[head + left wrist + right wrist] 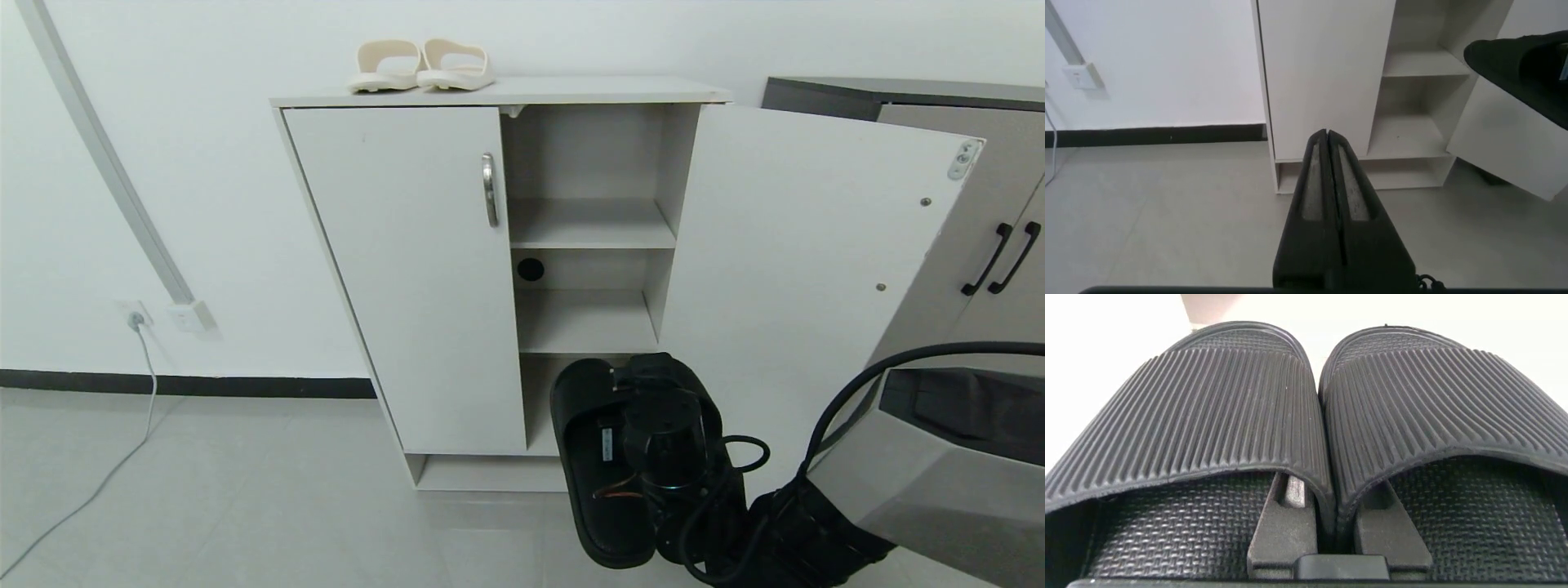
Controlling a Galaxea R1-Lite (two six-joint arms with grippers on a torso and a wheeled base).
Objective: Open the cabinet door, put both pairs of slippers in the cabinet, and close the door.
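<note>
The white cabinet [408,278] stands against the wall with its right door [800,269] swung open and its left door shut. Bare shelves [589,224] show inside. A cream pair of slippers [420,65] rests on the cabinet top. My right gripper [645,408] is shut on the black pair of slippers [600,465], held in front of the lowest opening. In the right wrist view its fingers [1290,518] reach under the ribbed straps, pinching the two black slippers [1315,416] together. My left gripper [1327,163] is shut on nothing, low over the floor facing the cabinet [1323,73].
A grey cabinet [963,204] with black handles stands to the right, close behind the open door. A wall socket with a cable [135,318] is at the left. Grey floor lies free in front and to the left of the white cabinet.
</note>
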